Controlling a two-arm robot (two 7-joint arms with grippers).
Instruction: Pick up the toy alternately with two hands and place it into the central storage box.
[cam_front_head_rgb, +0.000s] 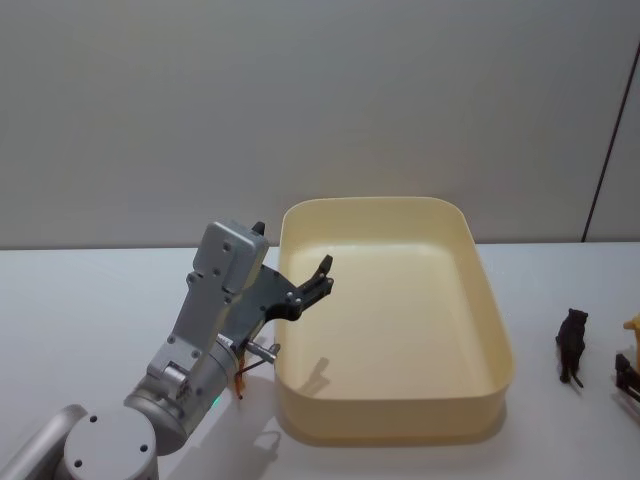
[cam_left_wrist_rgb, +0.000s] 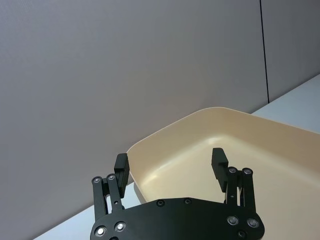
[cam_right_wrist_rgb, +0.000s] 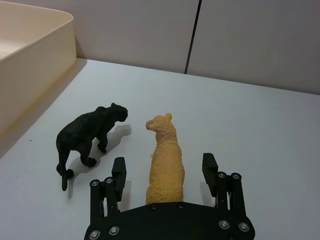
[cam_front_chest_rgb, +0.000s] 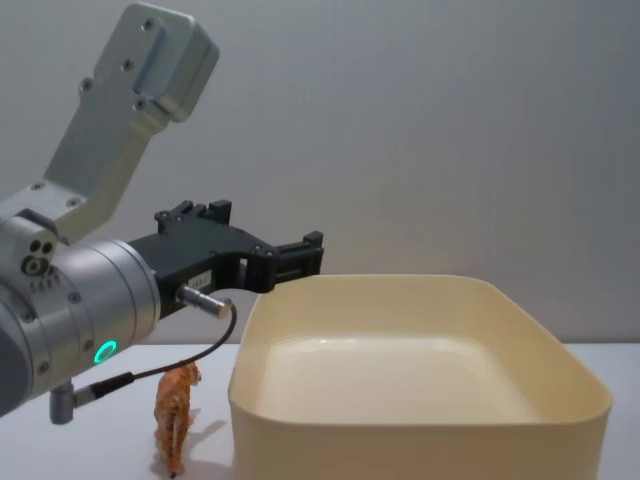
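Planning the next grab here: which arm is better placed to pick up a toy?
Probably right. The right gripper is open astride the tan llama toy; the left gripper hangs open and empty over the storage box.

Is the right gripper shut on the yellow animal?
No, the right gripper is open, with gaps on both sides of the yellow animal figure between its jaws.

No legible text, brand, number or sign is found on any surface. One small pale patch (cam_front_chest_rgb: 203, 281), possibly a label, sits on the black body of the left gripper (cam_front_chest_rgb: 308, 250) in the chest view; it is too small to read.
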